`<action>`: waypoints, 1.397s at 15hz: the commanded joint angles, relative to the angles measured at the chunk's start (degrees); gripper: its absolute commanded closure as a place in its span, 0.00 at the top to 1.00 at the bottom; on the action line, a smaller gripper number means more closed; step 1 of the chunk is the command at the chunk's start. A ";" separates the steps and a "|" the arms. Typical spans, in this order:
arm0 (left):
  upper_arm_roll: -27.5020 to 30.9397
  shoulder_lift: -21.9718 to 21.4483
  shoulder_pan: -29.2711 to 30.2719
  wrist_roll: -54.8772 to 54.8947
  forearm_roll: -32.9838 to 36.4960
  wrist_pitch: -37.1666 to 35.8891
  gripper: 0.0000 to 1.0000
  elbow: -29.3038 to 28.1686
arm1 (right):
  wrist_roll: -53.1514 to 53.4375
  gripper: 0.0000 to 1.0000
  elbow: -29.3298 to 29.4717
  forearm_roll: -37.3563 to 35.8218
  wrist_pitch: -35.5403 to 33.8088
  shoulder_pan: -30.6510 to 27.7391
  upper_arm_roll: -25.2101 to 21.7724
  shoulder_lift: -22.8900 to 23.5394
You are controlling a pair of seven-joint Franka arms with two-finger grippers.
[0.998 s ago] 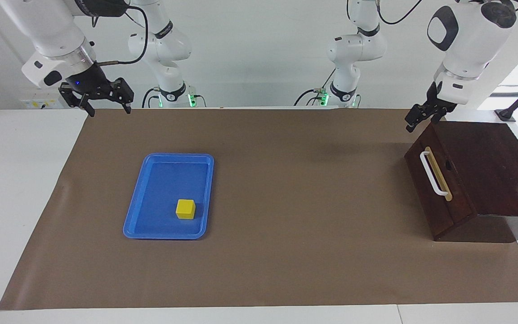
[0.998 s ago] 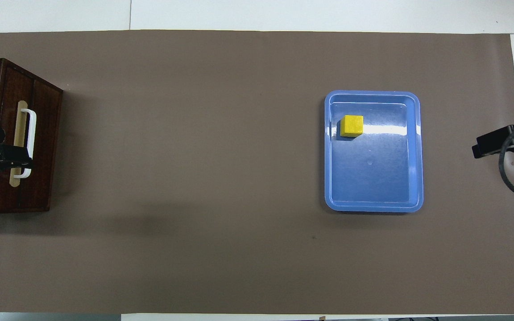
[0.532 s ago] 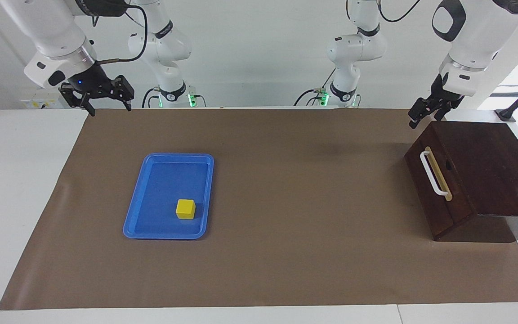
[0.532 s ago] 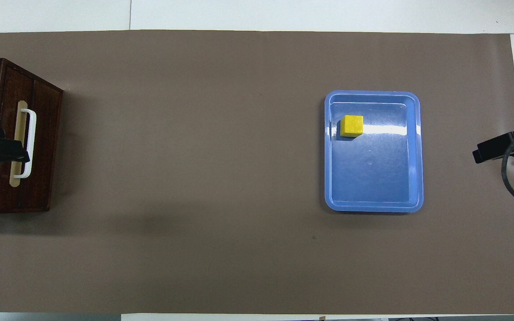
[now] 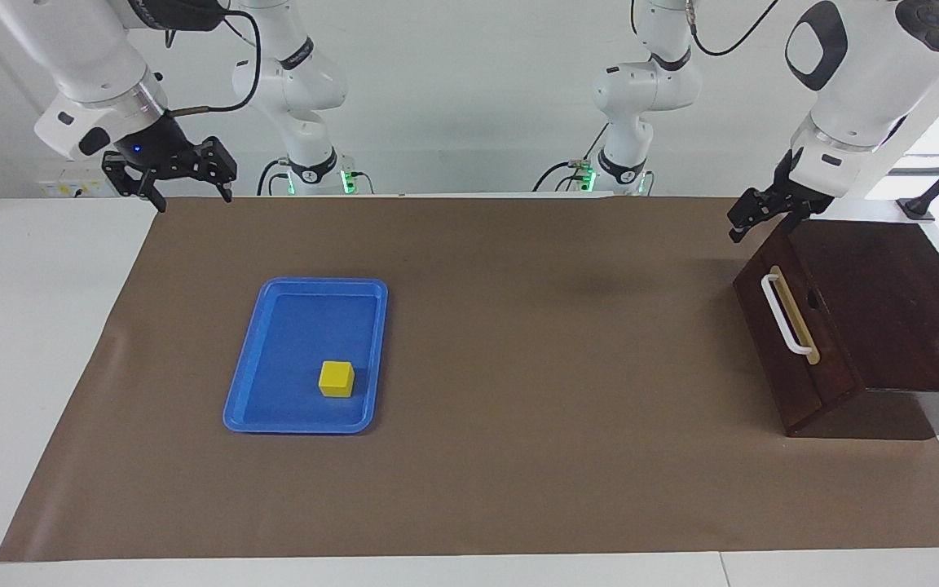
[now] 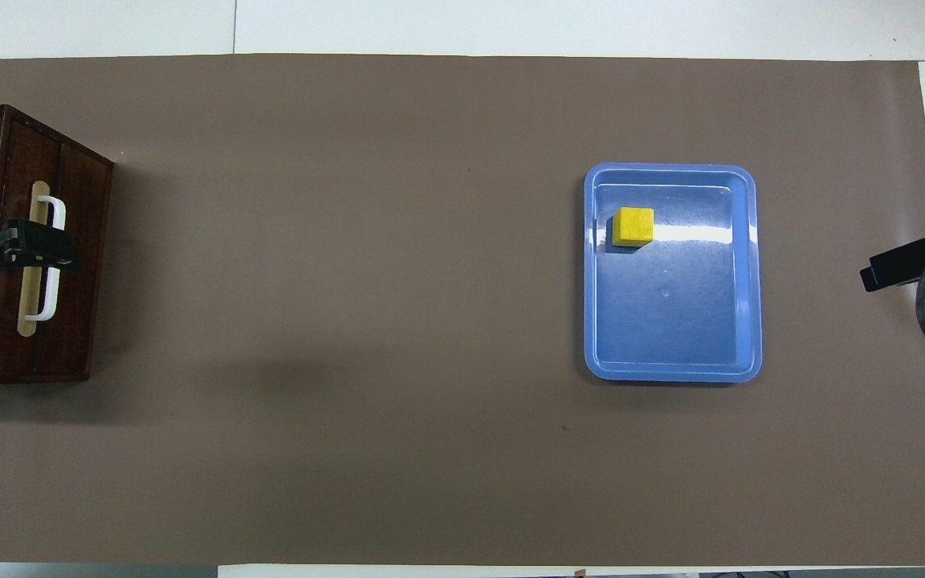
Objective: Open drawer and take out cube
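The dark brown drawer (image 5: 795,359) is shut in its dark wooden box at the left arm's end of the table. Its white bar handle (image 5: 785,315) faces the middle. The drawer also shows in the overhead view (image 6: 77,321). The yellow cube (image 5: 337,378) lies in the blue tray (image 5: 323,283), and also shows in the overhead view (image 6: 633,226). My left gripper (image 5: 750,217) hangs in the air over the box's front top edge and touches nothing. In the overhead view the left gripper (image 6: 38,246) covers part of the handle. My right gripper (image 5: 190,194) is open and empty, raised over the mat's edge at the right arm's end.
A brown mat (image 5: 535,456) covers most of the white table. The blue tray (image 6: 671,169) sits toward the right arm's end. Two more white arms stand at the back, away from the work.
My left gripper rose a little, then came out over the drawer's front edge, farther along the handle. My right gripper drifted slightly toward its end of the table. Cube and drawer have not moved.
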 commanded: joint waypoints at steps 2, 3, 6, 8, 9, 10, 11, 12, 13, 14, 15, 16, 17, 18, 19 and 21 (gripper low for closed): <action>1.33 4.80 -1.69 1.77 0.22 -8.40 1.00 11.78 | -0.80 1.00 -0.59 -0.93 0.08 -2.27 0.93 -0.54; 1.33 4.98 -1.69 1.77 0.14 -8.32 1.00 11.89 | -0.80 1.00 -0.33 -0.66 -0.27 -2.01 0.76 -0.27; 1.24 4.72 -2.48 1.78 0.05 -9.02 1.00 11.54 | -0.80 1.00 0.91 -1.19 -1.41 -1.92 0.84 -0.01; 0.72 4.63 -2.48 1.86 -0.22 -8.85 1.00 11.54 | -0.71 1.00 0.82 -1.45 -1.41 -1.66 0.76 -0.09; 0.63 4.37 -2.48 1.86 -0.22 -8.68 1.00 11.19 | -0.80 1.00 0.73 -1.89 -1.41 -1.66 0.84 -0.18; 0.63 3.84 -2.48 1.95 -0.22 -8.68 1.00 10.23 | -0.80 1.00 0.73 -2.33 -1.33 -1.66 0.84 -0.18; 0.63 2.62 -2.48 1.86 -0.22 -8.68 1.00 8.92 | -0.80 1.00 0.73 -2.77 -1.24 -1.66 0.93 -0.18; 0.63 1.91 -2.48 1.86 -0.13 -8.68 1.00 8.12 | -0.80 1.00 0.73 -2.86 -1.24 -1.57 0.93 -0.27; 0.63 1.90 -2.48 2.12 -0.13 -8.68 1.00 8.37 | -0.71 1.00 0.73 -2.86 -1.24 -1.57 0.93 -0.36; 0.63 1.90 -2.48 2.39 -0.13 -8.59 1.00 8.46 | -0.80 1.00 0.73 -2.86 -1.24 -1.57 0.93 -0.36; 0.63 1.90 -2.48 2.39 -0.04 -8.50 1.00 8.38 | -0.80 1.00 0.73 -2.86 -1.24 -1.57 0.93 -0.36; 0.63 1.82 -2.48 2.30 -0.13 -8.93 1.00 8.29 | -0.71 1.00 0.73 -2.77 -1.24 -1.57 0.93 -0.36; 0.63 1.64 -2.48 2.39 -0.04 -9.11 1.00 8.11 | -0.80 1.00 0.73 -2.77 -1.24 -1.57 1.02 -0.36; 0.63 1.12 -2.48 2.48 -0.04 -9.11 1.00 7.76 | -0.80 1.00 0.73 -2.77 -1.24 -1.57 0.93 -0.36; 0.63 0.42 -2.48 2.74 -0.04 -9.20 1.00 7.06 | -0.80 1.00 0.73 -2.77 -1.15 -1.57 1.02 -0.36; 0.63 -0.47 -2.40 3.18 -0.04 -9.12 1.00 6.27 | -0.80 1.00 0.73 -2.77 -0.89 -1.57 1.02 -0.36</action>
